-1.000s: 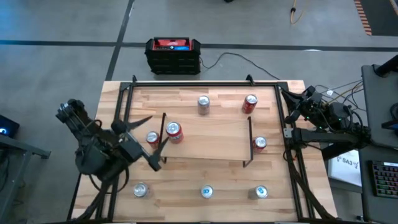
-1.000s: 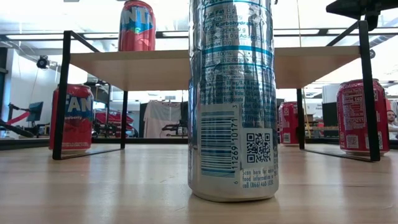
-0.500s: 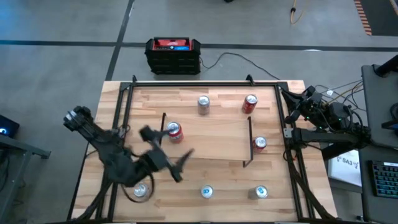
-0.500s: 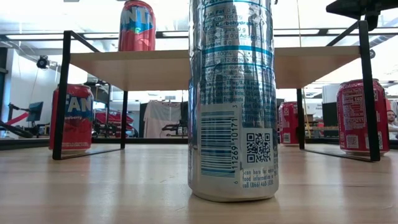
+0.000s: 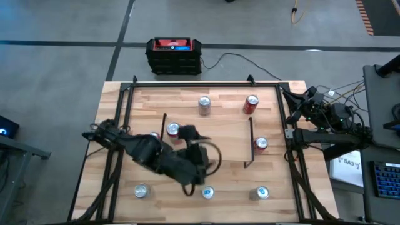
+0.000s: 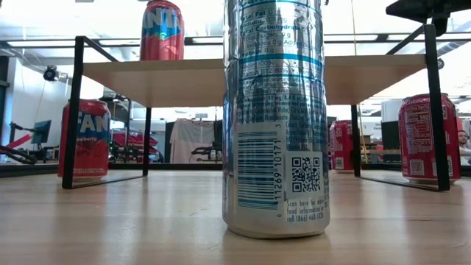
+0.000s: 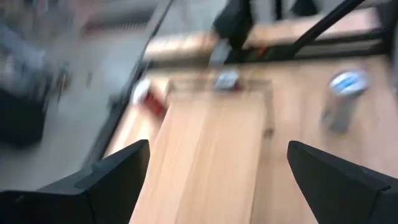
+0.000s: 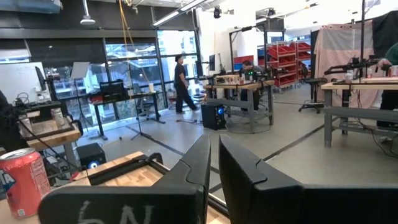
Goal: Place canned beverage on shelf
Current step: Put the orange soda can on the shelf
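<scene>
Hovering over the shelf (image 5: 209, 140), the left hand (image 7: 217, 168) is spread and empty. The nearest silver can (image 5: 207, 193) stands upright on the counter (image 5: 275, 119) just beside it: probably rigid, smooth, slippery, best gripped mid-body. The right hand (image 8: 212, 163), pressed together, waits at the counter's edge.

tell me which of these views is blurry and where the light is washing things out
Left wrist view: motion-smeared throughout, the shelf and a silver can soft-edged. Low view: sharp on the near silver can, with bright ceiling light bleaching the room above the shelf. High view: evenly lit, only the left arm slightly smeared. Right wrist view: crisp.
</scene>
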You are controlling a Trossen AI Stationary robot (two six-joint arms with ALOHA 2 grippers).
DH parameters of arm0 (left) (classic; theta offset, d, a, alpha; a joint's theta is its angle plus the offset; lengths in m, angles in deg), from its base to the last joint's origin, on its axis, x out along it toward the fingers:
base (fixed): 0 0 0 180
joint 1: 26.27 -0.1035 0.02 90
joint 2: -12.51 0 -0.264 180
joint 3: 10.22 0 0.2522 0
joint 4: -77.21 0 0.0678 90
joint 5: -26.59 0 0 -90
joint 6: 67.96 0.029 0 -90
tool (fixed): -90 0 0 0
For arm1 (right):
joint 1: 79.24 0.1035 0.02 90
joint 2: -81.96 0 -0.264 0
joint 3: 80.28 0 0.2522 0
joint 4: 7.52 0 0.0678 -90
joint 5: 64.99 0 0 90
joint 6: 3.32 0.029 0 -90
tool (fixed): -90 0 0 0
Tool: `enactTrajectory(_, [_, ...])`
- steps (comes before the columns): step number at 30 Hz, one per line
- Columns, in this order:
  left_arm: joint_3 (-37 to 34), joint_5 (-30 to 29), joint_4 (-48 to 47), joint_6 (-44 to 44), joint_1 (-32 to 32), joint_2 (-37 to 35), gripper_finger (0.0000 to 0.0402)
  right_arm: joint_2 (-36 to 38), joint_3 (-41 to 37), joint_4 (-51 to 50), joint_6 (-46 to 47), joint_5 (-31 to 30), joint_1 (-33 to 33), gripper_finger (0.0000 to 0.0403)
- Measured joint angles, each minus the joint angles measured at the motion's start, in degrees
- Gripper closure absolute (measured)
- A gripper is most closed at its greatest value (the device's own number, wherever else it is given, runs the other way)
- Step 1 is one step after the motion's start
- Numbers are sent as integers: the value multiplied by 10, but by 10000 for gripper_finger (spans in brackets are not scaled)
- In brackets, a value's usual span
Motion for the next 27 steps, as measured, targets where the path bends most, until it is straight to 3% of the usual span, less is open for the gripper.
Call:
enactTrajectory(6, [-69, 46, -180, -270, -16, -69, 37, 0, 0, 0, 0, 0, 0, 380])
enactTrajectory(8, [-83, 44, -195, -322, -17, -95, 37, 0, 0, 0, 0, 0, 0, 380])
enactTrajectory(15, [-111, 118, -195, -338, -15, -182, 37, 0, 0, 0, 0, 0, 0, 380])
enactTrajectory(22, [-147, 125, -197, -337, -21, -257, 36, 0, 0, 0, 0, 0, 0, 380])
enactTrajectory(27, [-221, 124, -197, -343, -30, -315, 38, 0, 0, 0, 0, 0, 0, 380])
